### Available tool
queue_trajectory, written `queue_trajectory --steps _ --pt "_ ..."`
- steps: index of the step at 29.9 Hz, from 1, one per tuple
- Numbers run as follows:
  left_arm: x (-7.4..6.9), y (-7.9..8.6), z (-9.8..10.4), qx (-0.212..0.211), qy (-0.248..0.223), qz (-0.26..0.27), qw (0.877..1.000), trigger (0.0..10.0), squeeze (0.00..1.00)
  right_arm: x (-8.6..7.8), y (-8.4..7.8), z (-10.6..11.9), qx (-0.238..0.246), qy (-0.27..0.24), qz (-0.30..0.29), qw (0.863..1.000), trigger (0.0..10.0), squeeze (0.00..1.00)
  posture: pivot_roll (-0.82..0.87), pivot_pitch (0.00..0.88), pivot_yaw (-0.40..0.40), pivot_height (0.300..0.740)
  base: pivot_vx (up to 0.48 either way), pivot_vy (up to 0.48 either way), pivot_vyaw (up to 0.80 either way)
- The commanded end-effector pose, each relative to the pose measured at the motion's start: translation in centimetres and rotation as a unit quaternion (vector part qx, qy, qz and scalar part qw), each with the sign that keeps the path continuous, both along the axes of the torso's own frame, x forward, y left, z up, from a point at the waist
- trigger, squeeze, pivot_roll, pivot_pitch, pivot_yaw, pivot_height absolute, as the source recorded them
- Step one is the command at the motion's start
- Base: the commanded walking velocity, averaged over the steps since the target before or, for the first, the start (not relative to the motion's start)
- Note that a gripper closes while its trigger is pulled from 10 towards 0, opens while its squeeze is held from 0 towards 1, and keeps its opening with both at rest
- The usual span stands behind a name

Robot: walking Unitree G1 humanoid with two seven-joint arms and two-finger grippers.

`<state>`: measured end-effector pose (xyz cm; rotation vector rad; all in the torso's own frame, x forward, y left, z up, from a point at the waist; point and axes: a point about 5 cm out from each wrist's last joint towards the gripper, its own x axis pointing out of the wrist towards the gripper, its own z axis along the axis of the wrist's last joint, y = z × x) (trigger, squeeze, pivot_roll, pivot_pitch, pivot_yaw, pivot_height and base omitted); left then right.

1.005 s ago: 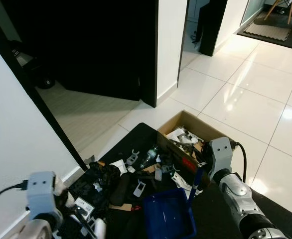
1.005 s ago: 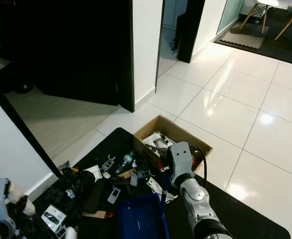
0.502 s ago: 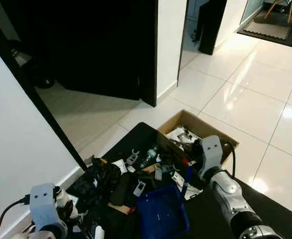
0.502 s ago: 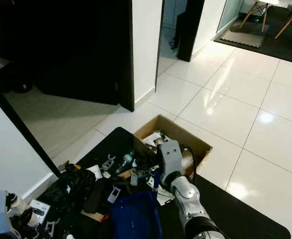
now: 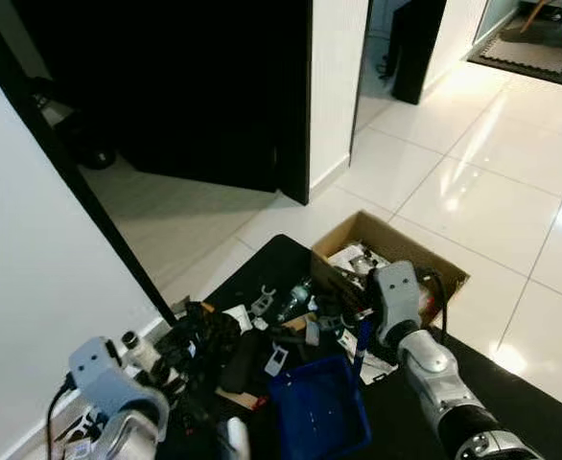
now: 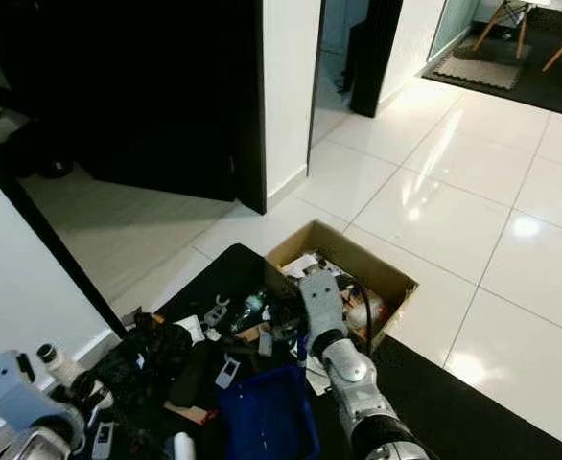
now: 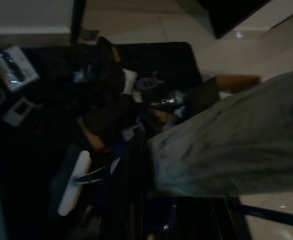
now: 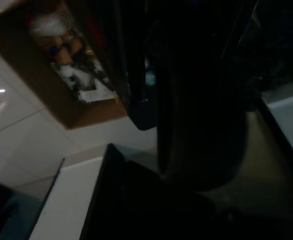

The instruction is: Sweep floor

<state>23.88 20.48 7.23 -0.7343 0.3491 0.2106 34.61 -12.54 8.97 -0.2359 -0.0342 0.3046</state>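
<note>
Your right hand (image 5: 362, 337) sits low over the black mat (image 5: 530, 407), at the near edge of the open cardboard box (image 5: 388, 251). It appears closed round the blue handle (image 5: 360, 347) of the blue dustpan (image 5: 319, 412), though the fingers are mostly hidden. The dustpan rests on the mat just beside the litter pile (image 5: 243, 331): small grey and white parts, a bottle, dark cloth.

Your left hand (image 5: 166, 369) is at the pile's left edge by the white wall (image 5: 32, 259). It holds a white brush (image 7: 72, 182), the head reaching down toward the mat.

Open room lies to your right and ahead across glossy white tiles (image 5: 473, 192). A dark doorway (image 5: 185, 86) stands ahead.
</note>
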Motion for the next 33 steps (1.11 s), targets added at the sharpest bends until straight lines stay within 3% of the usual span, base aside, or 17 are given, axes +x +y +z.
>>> queue_trajectory --steps 1,5,10,19,21,22,23,24,25,28,29,33 --pt "0.9 -5.3 0.4 -0.152 -0.044 -0.089 0.983 10.0 0.00 0.0 -0.2 -0.3 -0.035 0.002 -0.009 0.999 10.0 0.00 0.14 0.204 0.037 0.740 0.000 0.000 0.00" --pt "1.0 -6.0 0.7 -0.163 -0.045 -0.104 0.980 10.0 0.00 0.0 0.1 -0.5 -0.029 0.013 -0.001 0.999 10.0 0.00 0.13 0.202 0.038 0.740 0.000 0.000 0.00" --pt "1.5 -7.8 1.8 -0.172 -0.054 -0.162 0.970 10.0 0.00 -0.2 0.4 -0.9 0.009 0.028 0.007 1.000 10.0 0.00 0.13 0.201 0.038 0.740 0.000 0.000 0.00" --pt "1.5 -7.3 2.6 -0.152 -0.054 -0.198 0.967 10.0 0.00 -0.1 0.1 -0.5 0.067 0.024 -0.002 0.997 10.0 0.00 0.14 0.205 0.041 0.740 0.000 0.000 0.00" --pt "1.7 -6.2 3.8 -0.027 -0.077 -0.243 0.967 10.0 0.00 -0.2 0.1 -0.4 0.072 0.020 -0.004 0.997 10.0 0.00 0.14 0.211 0.045 0.740 0.000 0.000 0.00" --pt "1.8 -5.9 4.1 0.011 -0.083 -0.255 0.963 10.0 0.00 -0.2 0.1 -0.5 0.071 0.020 -0.004 0.997 10.0 0.00 0.14 0.211 0.045 0.740 0.000 0.000 0.00" --pt "1.9 -5.4 4.6 0.036 -0.089 -0.257 0.962 10.0 0.00 -0.2 0.1 -0.5 0.070 0.020 -0.004 0.997 10.0 0.00 0.14 0.213 0.048 0.740 0.000 0.000 0.00" --pt "1.9 -5.4 4.6 0.036 -0.089 -0.257 0.962 10.0 0.00 -0.2 0.1 -0.5 0.070 0.020 -0.004 0.997 10.0 0.00 0.14 0.213 0.048 0.740 0.000 0.000 0.00" --pt "2.0 -4.7 5.1 0.071 -0.095 -0.260 0.958 10.0 0.00 -0.2 0.0 -0.5 0.070 0.020 -0.004 0.997 10.0 0.00 0.15 0.214 0.049 0.740 0.000 0.000 0.00" --pt "2.3 -1.8 7.7 0.202 -0.124 -0.280 0.930 10.0 0.00 -0.4 -0.1 -0.7 0.071 0.022 -0.004 0.997 10.0 0.00 0.15 0.218 0.053 0.740 0.000 0.000 0.00" --pt "2.3 -1.8 7.7 0.202 -0.124 -0.280 0.930 10.0 0.00 -0.4 -0.1 -0.7 0.071 0.022 -0.004 0.997 10.0 0.00 0.15 0.218 0.053 0.740 0.000 0.000 0.00" --pt "2.4 0.8 10.2 0.273 -0.142 -0.263 0.914 10.0 0.00 -0.5 -0.1 -0.9 0.076 0.024 -0.003 0.997 10.0 0.00 0.16 0.224 0.057 0.740 0.000 0.000 0.00"
